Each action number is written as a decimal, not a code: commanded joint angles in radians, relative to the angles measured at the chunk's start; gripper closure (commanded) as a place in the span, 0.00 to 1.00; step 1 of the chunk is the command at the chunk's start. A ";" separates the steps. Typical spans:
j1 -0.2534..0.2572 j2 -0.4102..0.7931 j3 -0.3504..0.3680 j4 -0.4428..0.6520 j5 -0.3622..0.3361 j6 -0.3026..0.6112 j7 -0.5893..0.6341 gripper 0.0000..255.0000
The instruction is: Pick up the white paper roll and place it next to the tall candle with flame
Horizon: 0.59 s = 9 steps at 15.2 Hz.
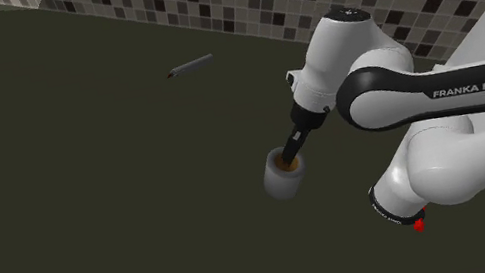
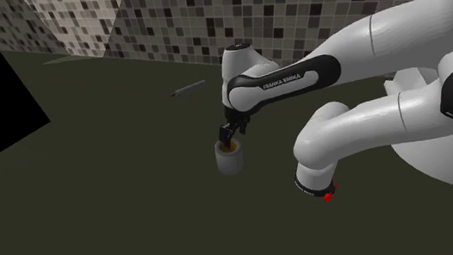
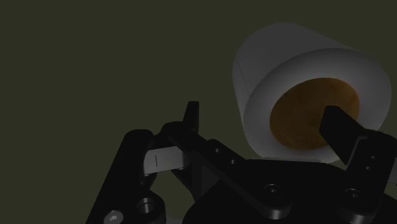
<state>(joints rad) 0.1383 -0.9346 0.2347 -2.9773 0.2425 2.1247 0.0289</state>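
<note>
Dark olive surface point(image 1: 92, 216) — pale paper roll point(image 1: 283, 178) (brown core); fingers point(image 3: 340, 130) spread apart, one tip inside it, clasping nothing.

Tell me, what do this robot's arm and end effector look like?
The arm is smooth, rounded white segments with dark bands at the joints; one band carries white FRANKA EMIKA lettering, and a small red mark sits by a black ring. The end effector is black with light grey parts, with two fingers.
</note>
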 commanded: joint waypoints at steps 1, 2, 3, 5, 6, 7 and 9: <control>0.005 0.025 0.009 -0.019 0.010 0.045 0.001 0.00; 0.006 0.032 0.011 -0.024 0.012 0.056 0.001 0.00; 0.006 0.031 0.011 -0.024 0.012 0.056 0.001 0.00; 0.006 0.032 0.011 -0.024 0.012 0.056 0.001 0.00; 0.006 0.032 0.011 -0.024 0.012 0.056 0.001 0.00; 0.006 0.032 0.011 -0.024 0.012 0.056 0.001 0.00; 0.006 0.031 0.011 -0.024 0.012 0.056 0.001 0.00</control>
<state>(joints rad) 0.1445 -0.9032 0.2459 -3.0014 0.2548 2.1807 0.0300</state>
